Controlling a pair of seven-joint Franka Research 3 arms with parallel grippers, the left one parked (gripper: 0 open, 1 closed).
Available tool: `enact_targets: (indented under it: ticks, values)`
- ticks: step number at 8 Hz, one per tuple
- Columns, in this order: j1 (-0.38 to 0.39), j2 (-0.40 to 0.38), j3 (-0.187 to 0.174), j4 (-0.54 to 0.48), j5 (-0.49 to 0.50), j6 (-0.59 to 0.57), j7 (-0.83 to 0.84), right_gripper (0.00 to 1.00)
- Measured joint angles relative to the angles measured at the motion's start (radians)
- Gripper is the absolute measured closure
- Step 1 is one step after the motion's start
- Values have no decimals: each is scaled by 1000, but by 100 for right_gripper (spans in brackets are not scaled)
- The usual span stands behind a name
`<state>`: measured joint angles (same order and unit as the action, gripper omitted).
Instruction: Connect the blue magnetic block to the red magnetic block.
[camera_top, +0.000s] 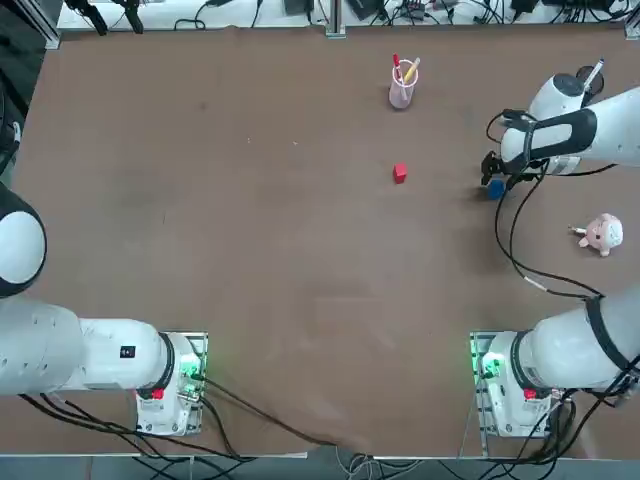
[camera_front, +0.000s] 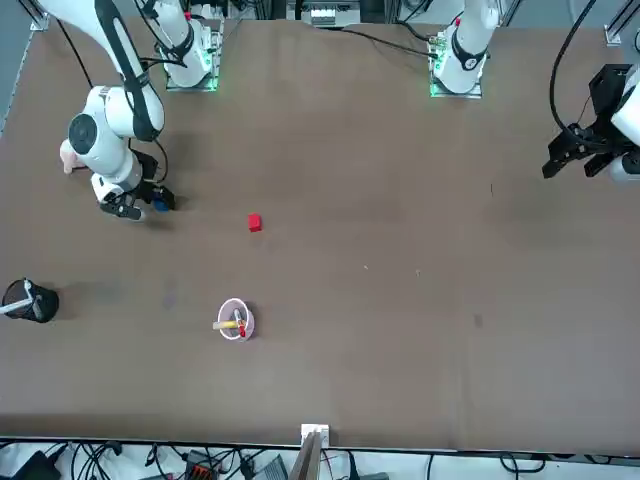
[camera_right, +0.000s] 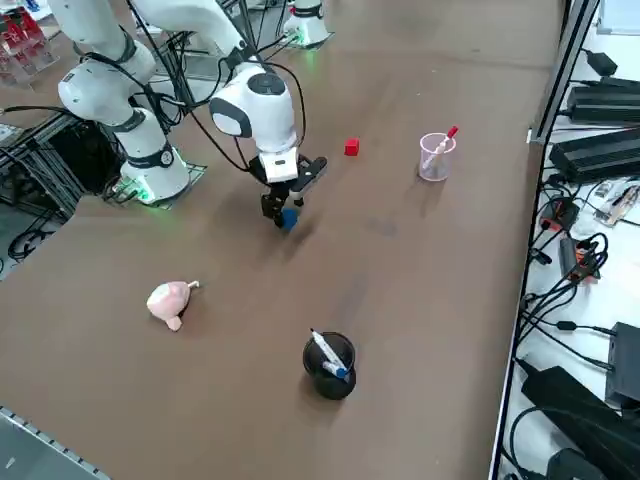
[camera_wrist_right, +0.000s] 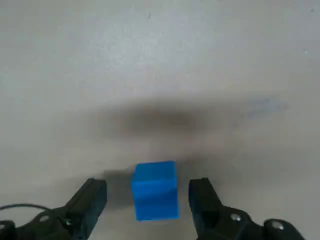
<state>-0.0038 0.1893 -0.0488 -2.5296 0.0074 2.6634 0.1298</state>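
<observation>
Blue magnetic block sits on the brown table between the two fingers of the right gripper; the fingers stand open, one on each side of the cube with a gap showing on both sides, so neither touches it. In the overhead view the blue magnetic block shows just below the gripper, and from the right side the cube lies under the lowered gripper; in the front view only a sliver of it shows beside the gripper.

Taking the blue block as the landmark, the red magnetic block lies well apart from it, toward the middle of the table and out in the open, touching nothing; it also shows in the front view and the right side view. Beyond the red block, farther from the robot, a clear cup stands upright holding a red pen and a yellow one. On the other side of the blue block, toward the robot and the table's right edge, a pink plush toy lies on its side. A black cup with a pen in it stands well away from the blue block, toward the table's right edge
</observation>
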Motion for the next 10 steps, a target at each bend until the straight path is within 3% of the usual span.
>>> enact_targets:
  ticks: [2, 4, 10]
  values:
    - [-3, 10, 0, 0, 0, 1, 3, 15]
    - [-7, 11, 0, 3, 0, 1, 3, 53]
    - [-6, 30, 8, 123, 0, -27, -2, 53]
